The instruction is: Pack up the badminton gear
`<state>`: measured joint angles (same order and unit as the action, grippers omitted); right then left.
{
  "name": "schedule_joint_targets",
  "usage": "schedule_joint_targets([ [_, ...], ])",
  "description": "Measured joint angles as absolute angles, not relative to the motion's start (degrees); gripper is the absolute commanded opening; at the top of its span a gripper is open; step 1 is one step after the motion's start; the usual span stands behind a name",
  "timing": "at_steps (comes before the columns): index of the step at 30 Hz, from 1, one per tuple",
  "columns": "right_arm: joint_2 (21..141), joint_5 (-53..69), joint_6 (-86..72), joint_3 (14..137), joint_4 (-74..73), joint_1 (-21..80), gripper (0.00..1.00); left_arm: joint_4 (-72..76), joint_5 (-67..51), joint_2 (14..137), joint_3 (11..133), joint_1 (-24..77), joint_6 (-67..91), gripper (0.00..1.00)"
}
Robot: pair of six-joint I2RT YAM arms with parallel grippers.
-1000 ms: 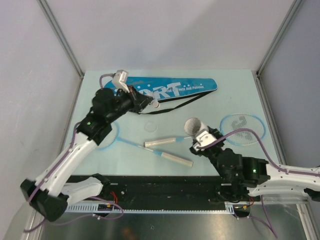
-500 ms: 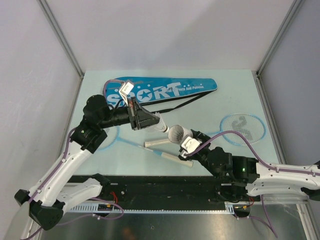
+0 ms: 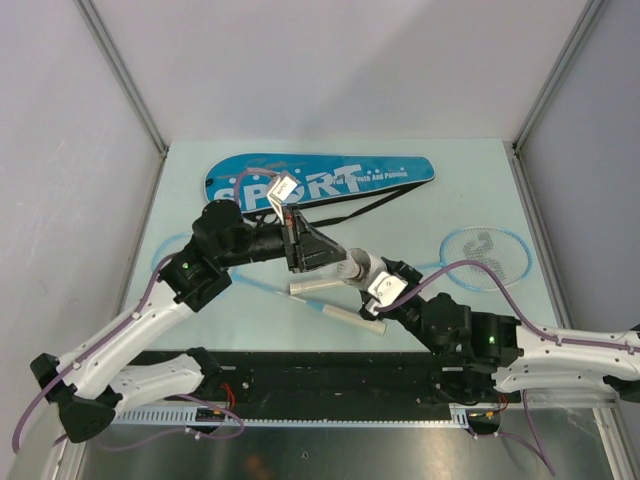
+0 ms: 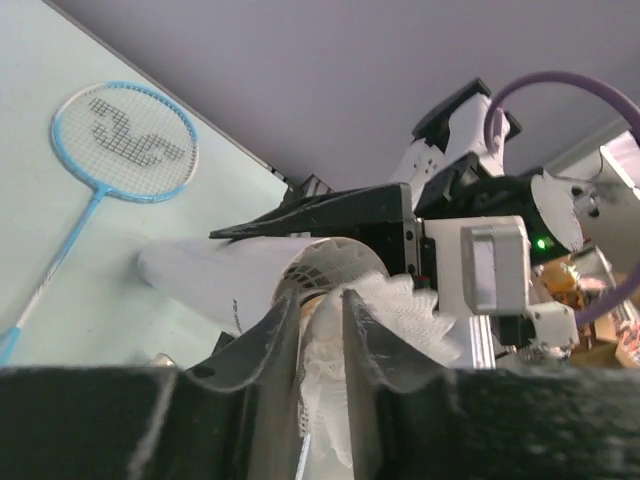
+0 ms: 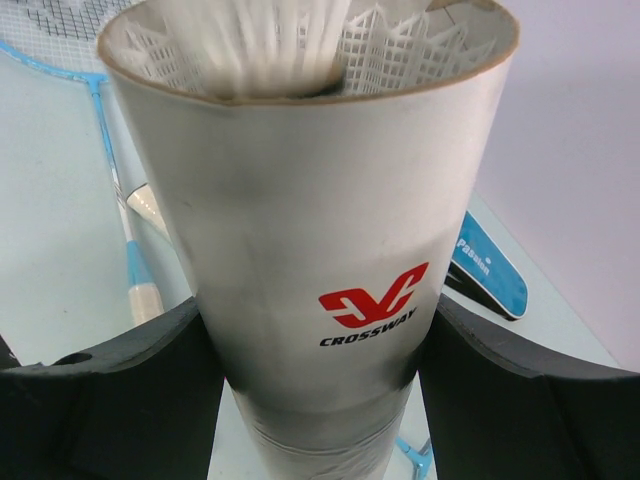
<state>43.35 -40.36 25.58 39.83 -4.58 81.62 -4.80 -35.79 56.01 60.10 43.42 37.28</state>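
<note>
Now: shuttlecock at the tube's mouth, mid-table.
A second ago the arms were apart, the left by the bag (image 3: 385, 172). Both have since swung inward over the rackets (image 3: 310, 287). The left gripper (image 3: 340, 260), forearm stretched level, pinches the shuttlecock (image 4: 385, 305) narrowly by its skirt, nose just inside the white tube (image 5: 320, 230). The right gripper (image 3: 368, 277) clasps the tube wide, tilted to meet it. Release likely next; rackets and bag still to do.
</note>
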Motion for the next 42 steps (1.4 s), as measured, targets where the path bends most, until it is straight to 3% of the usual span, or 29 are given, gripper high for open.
schedule_joint_targets([
  [1,43.0,-40.2,25.6,39.8,-4.6,81.6,0.23,-4.8,-33.8,56.3,60.1,44.3,36.9,0.48],
  [2,42.6,-40.2,25.6,39.8,-4.5,81.6,0.23,-4.8,-32.4,56.6,60.1,45.1,36.3,0.55],
  [5,41.8,-40.5,25.4,39.8,-5.1,81.6,0.23,-4.3,-29.9,56.9,60.2,47.0,34.5,0.65],
  [14,41.3,-40.6,25.1,39.8,-5.2,81.7,0.23,-7.0,-26.5,55.5,60.2,47.8,29.4,0.65],
  [21,41.1,-40.5,25.1,39.8,-4.9,81.7,0.22,-13.2,-23.4,55.6,60.2,47.7,25.9,0.71],
  [31,42.9,-40.0,26.8,39.8,-5.3,82.1,0.22,-17.9,-23.3,69.5,68.0,52.1,22.4,0.69],
  [34,43.4,-41.4,27.3,39.5,-6.8,81.8,0.22,-19.5,-23.2,72.4,69.1,52.3,20.8,0.76],
  [35,43.5,-41.6,27.4,39.4,-7.0,81.8,0.22,-20.0,-23.0,72.5,69.1,52.3,20.3,0.84],
  [38,43.5,-41.3,28.1,39.3,-6.5,82.0,0.22,-21.3,-21.9,71.6,69.1,52.1,19.3,0.94],
  [42,43.5,-40.9,28.3,39.3,-5.1,82.3,0.22,-22.9,-20.0,68.3,69.1,51.2,18.4,1.00],
])
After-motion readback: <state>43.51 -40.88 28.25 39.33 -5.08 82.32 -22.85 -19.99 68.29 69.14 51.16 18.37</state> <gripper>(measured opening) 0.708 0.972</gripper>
